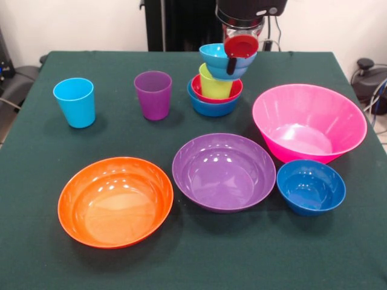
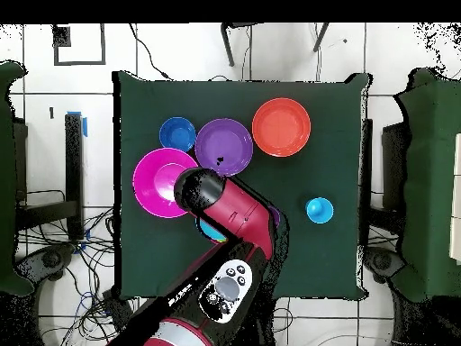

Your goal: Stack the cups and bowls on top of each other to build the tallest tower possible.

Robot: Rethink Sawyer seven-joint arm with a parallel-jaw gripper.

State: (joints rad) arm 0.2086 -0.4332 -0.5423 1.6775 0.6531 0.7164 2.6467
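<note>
The tower [image 1: 213, 90] stands at the back middle of the table: a blue bowl [image 1: 210, 107] at the bottom, a red bowl [image 1: 233, 92] in it, and a lime green cup [image 1: 213, 86] upright in that. My gripper holds a cyan bowl [image 1: 216, 59] at the cup's upper right. My gripper [image 1: 234, 60] comes down onto the cyan bowl's right rim, with a round red piece [image 1: 240, 45] at its lower end. Its grip is hidden. A light blue cup [image 1: 74, 101] [image 2: 319, 210] and a purple cup [image 1: 153, 95] stand upright to the left. In the overhead view my arm [image 2: 216, 203] covers the tower.
Along the front of the table sit a wide orange bowl [image 1: 115, 200] [image 2: 281, 127], a wide purple bowl [image 1: 224, 171] [image 2: 223, 146] and a small dark blue bowl [image 1: 311, 186] [image 2: 177, 134]. A big pink bowl [image 1: 309, 122] [image 2: 155, 185] stands right of the tower.
</note>
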